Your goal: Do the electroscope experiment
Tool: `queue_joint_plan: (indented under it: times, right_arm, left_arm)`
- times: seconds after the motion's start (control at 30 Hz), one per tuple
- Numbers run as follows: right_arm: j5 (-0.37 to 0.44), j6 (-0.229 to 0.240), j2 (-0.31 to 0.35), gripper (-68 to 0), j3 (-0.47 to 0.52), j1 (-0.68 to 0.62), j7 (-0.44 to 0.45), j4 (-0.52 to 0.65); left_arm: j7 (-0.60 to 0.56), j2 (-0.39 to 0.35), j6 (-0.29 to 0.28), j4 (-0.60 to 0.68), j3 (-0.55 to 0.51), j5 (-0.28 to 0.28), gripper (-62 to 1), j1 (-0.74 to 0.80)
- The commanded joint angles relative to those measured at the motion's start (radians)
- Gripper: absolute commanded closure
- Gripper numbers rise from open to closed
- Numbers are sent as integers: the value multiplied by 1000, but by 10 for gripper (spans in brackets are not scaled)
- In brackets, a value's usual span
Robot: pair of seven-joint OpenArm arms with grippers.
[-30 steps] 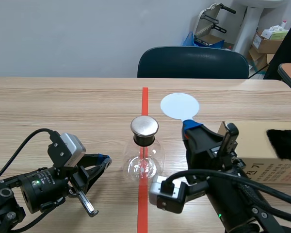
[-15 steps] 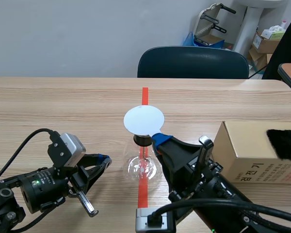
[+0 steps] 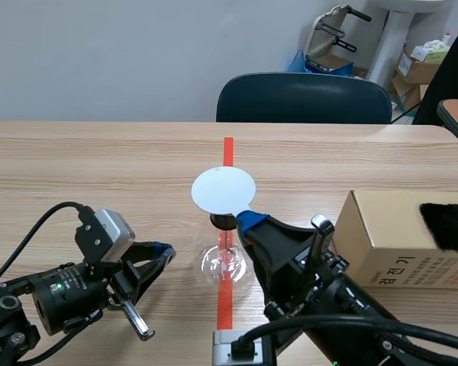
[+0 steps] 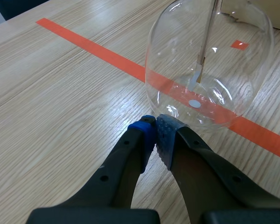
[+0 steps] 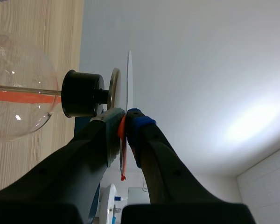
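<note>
Okay, here's what I'm seeing:
- The electroscope (image 3: 225, 263) stands upright on the tabletop (image 3: 99, 168), right on the orange-red tape line (image 3: 227, 152), between my two arms.
- It's a round clear glass flask with a black stopper (image 5: 81, 93) in the neck and a metal cap plate (image 5: 114, 88) on top. A thin rod (image 4: 207, 37) runs down inside.
- The right gripper (image 3: 248, 219) is clamped on the stem of a flat white disc (image 3: 224, 191), with the fingers pinched narrow around it.
- In my right wrist view the disc is edge-on and its stem shows orange-red between the pads.
- The disc sits directly over the cap plate, face to face with it. The right wrist view shows a thin gap, but I can't tell for sure whether they touch.
- In the scene view the disc hides the cap completely.
- The left gripper (image 3: 166, 252) is low over the tabletop, closed on nothing, pads pressed together.
- Its tips point at the base of the flask, just beside the glass. I can't tell if they make contact.
- A cardboard box (image 3: 389, 236) sits to the right of the flask, behind my right arm, with a black furry piece (image 3: 446, 225) on top of it.
- There's a dark chair (image 3: 305, 99) at the far edge of the tabletop.
</note>
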Motion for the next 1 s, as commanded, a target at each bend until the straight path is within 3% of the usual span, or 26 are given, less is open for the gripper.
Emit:
queue_joint_plan:
  times: [0.0,0.23,0.7,0.97]
  right_arm:
    - [4,-11,11,-17,10,12,-8,12]
    - [4,-11,11,-17,10,12,-131,12]
    - [3,-11,11,-17,10,11,-639,12]
    - [3,-11,11,-17,10,11,-742,12]
  left_arm:
    - [-15,5,2,22,-2,-4,-40,-9]
    - [-14,5,2,22,-2,-4,-40,-9]
    - [-14,5,2,22,-2,-4,-40,-9]
    - [-14,5,2,22,-2,-4,-40,-9]
